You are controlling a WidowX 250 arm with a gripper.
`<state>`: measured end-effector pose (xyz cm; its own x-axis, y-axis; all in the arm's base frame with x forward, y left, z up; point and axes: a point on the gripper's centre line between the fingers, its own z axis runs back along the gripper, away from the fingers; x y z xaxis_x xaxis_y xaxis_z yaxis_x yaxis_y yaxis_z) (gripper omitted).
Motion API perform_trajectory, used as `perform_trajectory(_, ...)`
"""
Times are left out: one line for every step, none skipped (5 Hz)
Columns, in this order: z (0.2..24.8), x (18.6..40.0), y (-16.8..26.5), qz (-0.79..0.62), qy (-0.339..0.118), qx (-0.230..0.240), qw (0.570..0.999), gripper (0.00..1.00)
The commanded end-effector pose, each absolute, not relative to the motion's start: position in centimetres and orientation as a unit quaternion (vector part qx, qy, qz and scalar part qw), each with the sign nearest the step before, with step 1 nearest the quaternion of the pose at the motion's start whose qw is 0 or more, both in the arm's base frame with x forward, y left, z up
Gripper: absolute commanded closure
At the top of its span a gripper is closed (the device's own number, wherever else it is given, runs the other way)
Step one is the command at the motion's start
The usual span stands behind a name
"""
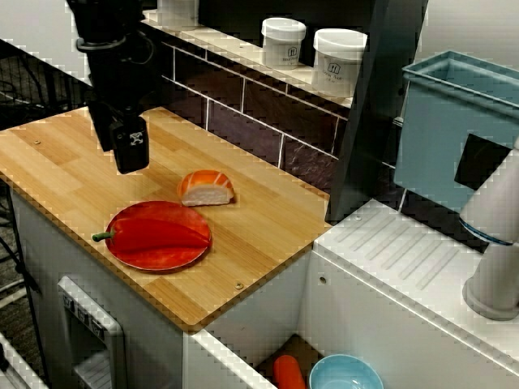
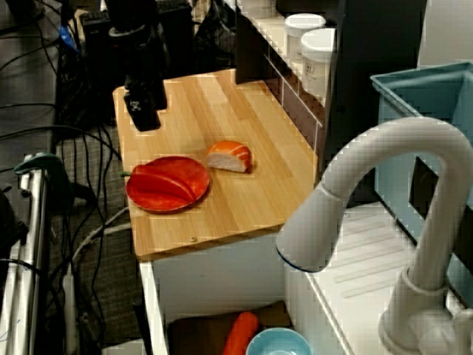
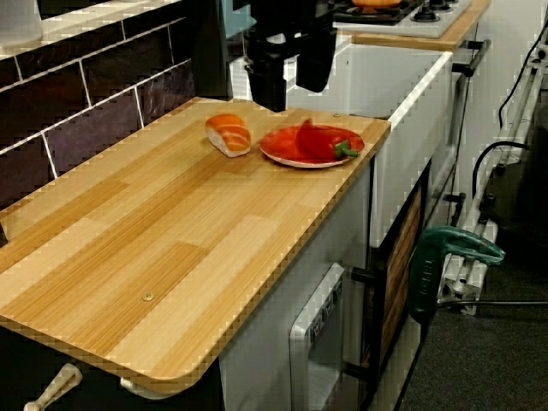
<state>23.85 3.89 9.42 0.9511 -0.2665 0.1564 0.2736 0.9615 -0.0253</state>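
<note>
Up in the upper left of the view across the sink, the black hand [image 1: 120, 156] hangs above the wooden tabletop [image 1: 49, 154]. Its two fingers are apart with nothing between them, and the view along the tabletop shows the same gap. Just below it in the frame, left of centre, a red pepper [image 1: 158, 233] lies on a red plate [image 1: 162, 263], its green stem poking over the plate's left rim. The hand is clear of both. A piece of salmon sushi [image 1: 206, 188] sits on the tabletop just beside the plate's upper right edge, seemingly not touching it. Along the top of the frame two white jars [image 1: 283, 41] stand on a tiled ledge. At the right are a pale blue bin [image 1: 454, 121] and a white faucet [image 1: 495, 251]. At the bottom edge a blue bowl [image 1: 345, 374] and an orange carrot-like thing [image 1: 287, 371] lie in the sink.
</note>
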Motion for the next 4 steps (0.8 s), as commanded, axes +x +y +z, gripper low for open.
perform_trajectory(8.7,22.5,2.5,-0.151,-0.081,-0.010,0.985,0.00)
perform_trajectory(8.4,21.9,1.5,-0.194,-0.086,-0.007,0.977,0.00)
perform_trajectory(9.9,21.3,1.1,-0.216,-0.115,-0.012,0.970,0.00)
perform_trajectory(12.1,21.3,1.4,-0.202,-0.172,-0.012,0.964,0.00)
